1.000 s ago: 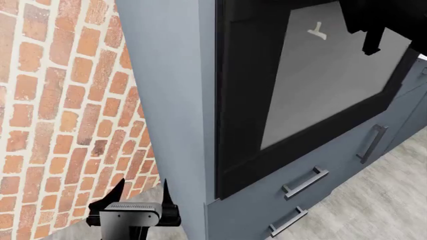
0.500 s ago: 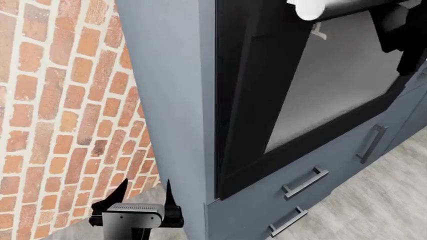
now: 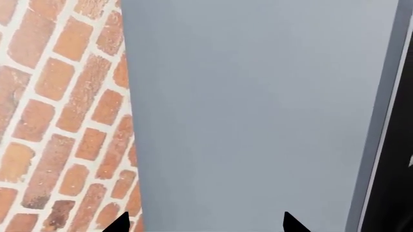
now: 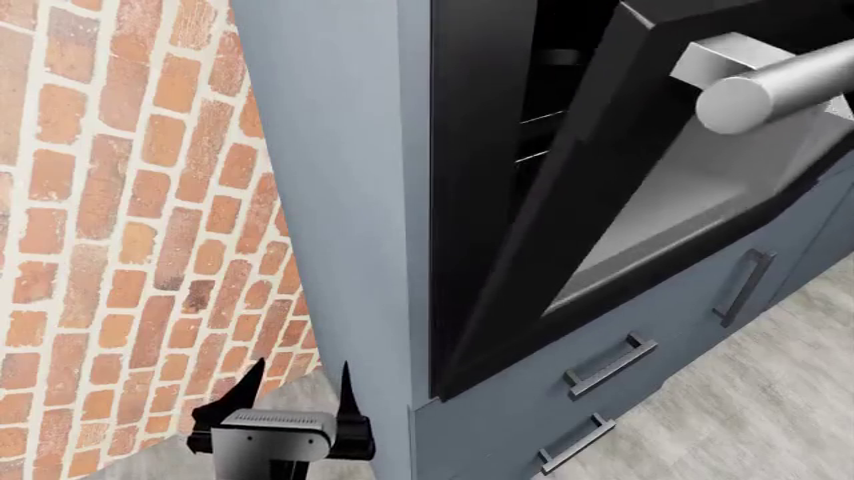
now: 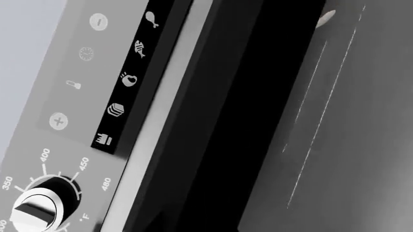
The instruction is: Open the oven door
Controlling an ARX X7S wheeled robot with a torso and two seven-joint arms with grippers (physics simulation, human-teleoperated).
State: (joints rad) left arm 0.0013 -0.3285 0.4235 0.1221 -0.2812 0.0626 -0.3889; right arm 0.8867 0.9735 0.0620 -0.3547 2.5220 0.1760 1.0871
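The oven door (image 4: 587,200), glossy black with a steel bar handle (image 4: 774,90), tilts ajar beside the blue-grey cabinet (image 4: 347,200), the left end effector (image 4: 296,398) released near the brick wall (image 4: 120,220).

The door (image 4: 587,200) is glossy black around a grey window, with a silver bar handle (image 4: 774,90). The cabinet (image 4: 340,200) and drawers (image 4: 641,330) are blue-grey. The wall (image 4: 120,230) is red-orange brick with pale mortar. The floor (image 4: 747,420) is light grey wood-grain. The panel (image 5: 71,96) is grey with white icons.
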